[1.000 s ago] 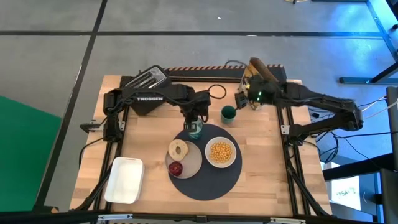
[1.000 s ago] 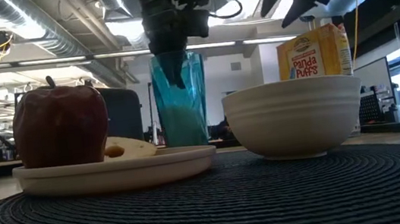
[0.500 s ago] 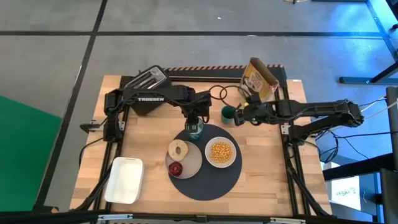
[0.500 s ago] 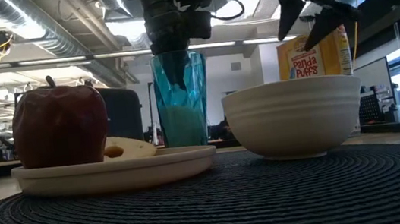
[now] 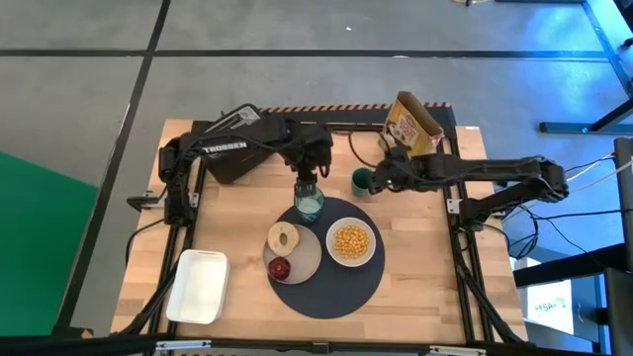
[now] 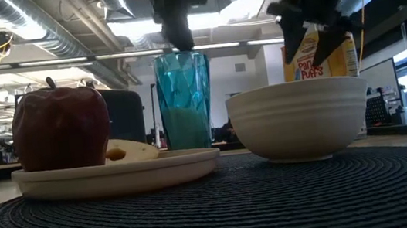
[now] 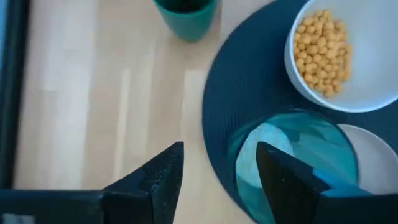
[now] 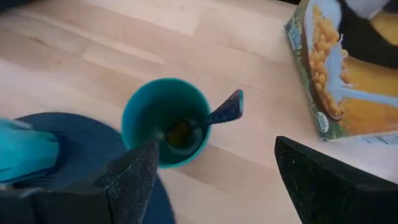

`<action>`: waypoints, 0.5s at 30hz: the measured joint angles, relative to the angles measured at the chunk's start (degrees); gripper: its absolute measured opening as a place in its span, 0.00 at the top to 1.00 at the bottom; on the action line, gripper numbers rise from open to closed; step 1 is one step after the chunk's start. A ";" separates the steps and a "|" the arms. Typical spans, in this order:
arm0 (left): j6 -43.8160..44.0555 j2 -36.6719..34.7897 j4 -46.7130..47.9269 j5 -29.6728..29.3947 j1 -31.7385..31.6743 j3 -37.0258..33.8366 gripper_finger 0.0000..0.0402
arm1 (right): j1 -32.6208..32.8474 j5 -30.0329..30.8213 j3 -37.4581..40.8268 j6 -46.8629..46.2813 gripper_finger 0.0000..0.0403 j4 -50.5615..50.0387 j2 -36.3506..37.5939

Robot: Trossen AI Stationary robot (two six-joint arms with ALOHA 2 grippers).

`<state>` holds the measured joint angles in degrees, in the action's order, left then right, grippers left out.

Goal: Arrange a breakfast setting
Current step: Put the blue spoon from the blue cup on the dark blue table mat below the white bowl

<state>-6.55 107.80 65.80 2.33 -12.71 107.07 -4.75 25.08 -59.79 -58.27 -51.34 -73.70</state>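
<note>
The clear bluish glass (image 5: 310, 201) (image 6: 184, 101) (image 7: 298, 155) stands upright on the far edge of the round dark mat (image 5: 326, 287). My left gripper (image 5: 309, 176) (image 7: 217, 180) hangs open just above it, clear of the rim. On the mat sit the beige plate (image 5: 302, 259) with the bagel (image 5: 284, 237) and the red fruit (image 5: 281, 267), and the white bowl (image 5: 351, 242) of yellow puffs. The teal spoon (image 8: 227, 109) stands in a teal cup (image 5: 363, 181) (image 8: 165, 121), its handle leaning on the rim. My right gripper (image 5: 381, 180) (image 8: 227, 180) is open above that cup.
A cereal box (image 5: 413, 124) (image 8: 348, 68) stands at the far edge behind the cup. The black toaster (image 5: 232, 133) is at the far left, under the left arm. A white tray (image 5: 198, 287) lies at the near left corner.
My left gripper has opened, let go of the glass and risen straight above it; the glass stays upright on the mat. My right gripper has come down from beside the cereal box toward the teal cup, turning as it went, and has stayed open.
</note>
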 joint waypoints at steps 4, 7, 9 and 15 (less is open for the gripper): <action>-0.04 -0.75 1.44 -0.31 -0.98 5.12 0.51 | -3.96 -1.54 0.00 2.80 0.24 0.68 -1.58; -0.04 -1.37 1.91 -0.87 -1.85 7.23 0.51 | -6.84 -3.71 0.00 5.73 0.25 2.95 -2.79; -0.05 -1.58 1.71 -2.19 -2.39 8.01 0.51 | -8.53 -5.79 0.00 7.79 0.28 4.64 -3.47; -0.01 -2.44 3.43 -3.28 -4.10 8.06 0.51 | -10.80 -11.19 0.00 9.85 0.49 5.23 -6.27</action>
<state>-6.56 105.36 69.23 -0.95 -16.81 115.13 -15.55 13.89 -59.79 -48.42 -46.11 -79.97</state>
